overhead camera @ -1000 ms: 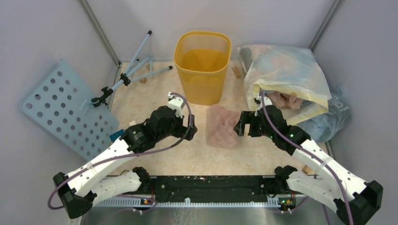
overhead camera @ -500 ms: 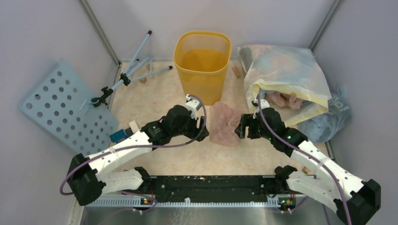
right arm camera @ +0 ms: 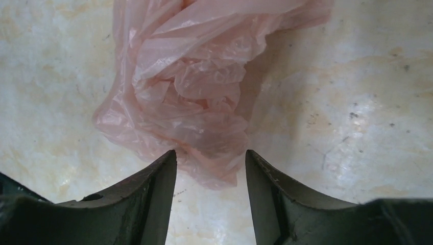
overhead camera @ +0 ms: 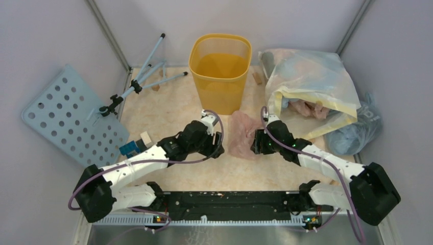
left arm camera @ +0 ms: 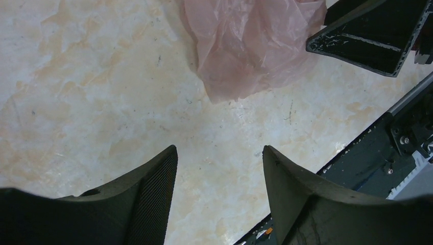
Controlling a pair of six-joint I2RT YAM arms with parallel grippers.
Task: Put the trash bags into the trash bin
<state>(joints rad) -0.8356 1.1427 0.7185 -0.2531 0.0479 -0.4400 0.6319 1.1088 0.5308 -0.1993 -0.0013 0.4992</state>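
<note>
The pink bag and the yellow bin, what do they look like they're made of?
Pink bag: thin plastic film, it seems. It is translucent and a little glossy, with fine crinkles and soft folds all over. Bin: probably rigid moulded plastic, yellow-orange with a smooth, even finish. Its walls hold a clean tapering shape and look slightly translucent.

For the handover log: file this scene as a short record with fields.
pink bag: crumpled on the table, between both grippers, in front of the bin
trash bin: upright at the far edge, no pink bag inside
left gripper: open, over bare table, short of the bag
right gripper: open, the bag's edge reaching into the gap, not clamped
task: bag not yet in the bin
</note>
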